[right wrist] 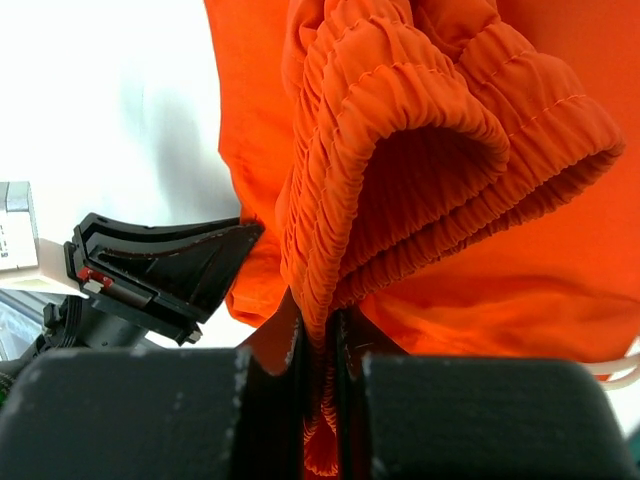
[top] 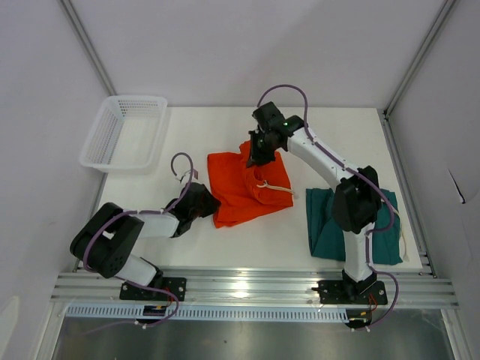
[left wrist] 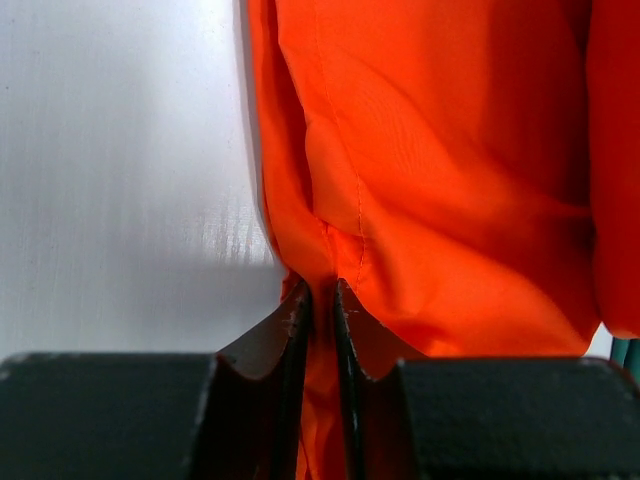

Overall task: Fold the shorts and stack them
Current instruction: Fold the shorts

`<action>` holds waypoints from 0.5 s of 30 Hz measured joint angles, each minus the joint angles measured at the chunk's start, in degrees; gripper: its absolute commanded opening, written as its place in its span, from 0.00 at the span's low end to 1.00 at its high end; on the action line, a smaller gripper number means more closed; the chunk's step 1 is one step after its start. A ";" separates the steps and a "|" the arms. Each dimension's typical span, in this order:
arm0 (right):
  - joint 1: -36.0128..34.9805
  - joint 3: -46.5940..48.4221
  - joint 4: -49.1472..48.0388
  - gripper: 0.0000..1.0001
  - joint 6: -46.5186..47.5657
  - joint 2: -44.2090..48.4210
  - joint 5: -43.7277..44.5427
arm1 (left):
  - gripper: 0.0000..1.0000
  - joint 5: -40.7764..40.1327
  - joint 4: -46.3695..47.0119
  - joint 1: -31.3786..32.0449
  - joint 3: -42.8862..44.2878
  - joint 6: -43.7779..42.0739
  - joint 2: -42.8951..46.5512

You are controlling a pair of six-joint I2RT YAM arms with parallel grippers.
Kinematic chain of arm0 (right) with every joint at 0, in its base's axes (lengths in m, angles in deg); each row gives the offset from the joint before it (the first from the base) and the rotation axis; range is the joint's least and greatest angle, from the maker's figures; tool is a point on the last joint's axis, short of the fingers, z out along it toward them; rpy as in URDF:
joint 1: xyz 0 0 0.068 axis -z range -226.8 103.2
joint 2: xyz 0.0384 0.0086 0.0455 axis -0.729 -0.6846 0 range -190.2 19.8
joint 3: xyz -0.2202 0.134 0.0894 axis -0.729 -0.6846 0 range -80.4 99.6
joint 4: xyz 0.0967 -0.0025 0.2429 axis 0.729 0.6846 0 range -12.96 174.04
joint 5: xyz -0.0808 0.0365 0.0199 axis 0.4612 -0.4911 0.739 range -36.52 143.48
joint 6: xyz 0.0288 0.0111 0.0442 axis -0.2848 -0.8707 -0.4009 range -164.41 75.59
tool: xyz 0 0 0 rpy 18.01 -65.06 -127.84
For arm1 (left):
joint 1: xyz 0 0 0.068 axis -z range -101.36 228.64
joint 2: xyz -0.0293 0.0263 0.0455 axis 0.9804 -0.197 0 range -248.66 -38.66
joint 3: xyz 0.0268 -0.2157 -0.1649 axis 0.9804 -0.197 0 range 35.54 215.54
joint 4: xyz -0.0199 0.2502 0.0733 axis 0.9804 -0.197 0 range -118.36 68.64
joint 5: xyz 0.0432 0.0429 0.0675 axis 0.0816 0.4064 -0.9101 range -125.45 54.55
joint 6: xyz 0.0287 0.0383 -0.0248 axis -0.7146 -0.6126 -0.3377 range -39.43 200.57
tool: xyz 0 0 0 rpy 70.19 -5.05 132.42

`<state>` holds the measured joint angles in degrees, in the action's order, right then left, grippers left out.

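While left gripper (left wrist: 320, 292) pinches near-left edge of bright orange fabric shorts (top: 241, 189), right gripper (right wrist: 320, 322) clamps far waistband; long axis runs between.

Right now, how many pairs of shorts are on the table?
2. The orange shorts mid-table, pinched by the left gripper and right gripper; the teal shorts at right, partly hidden under the right arm.
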<state>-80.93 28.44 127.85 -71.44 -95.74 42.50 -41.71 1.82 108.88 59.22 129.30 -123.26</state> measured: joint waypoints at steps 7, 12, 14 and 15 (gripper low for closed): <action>-2.95 -0.07 -1.01 0.00 -0.46 -1.07 1.92 | 0.18 -0.17 -0.07 0.04 -0.02 0.33 0.00; -4.59 -1.25 -2.80 0.00 -0.81 -3.04 4.22 | 0.18 -0.22 -0.44 0.20 -0.35 0.35 0.66; -5.29 -1.70 -3.23 0.00 -0.87 -4.39 5.14 | 0.19 -0.22 -1.77 0.37 -0.61 0.33 1.68; -5.66 -1.79 -3.34 0.00 -0.94 -5.18 5.77 | 0.19 -0.22 -2.51 0.44 -0.74 0.33 2.27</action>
<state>-86.59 26.64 124.51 -72.38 -100.92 48.27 -41.93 -0.70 109.32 58.47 129.63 -120.98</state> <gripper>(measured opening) 0.077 0.186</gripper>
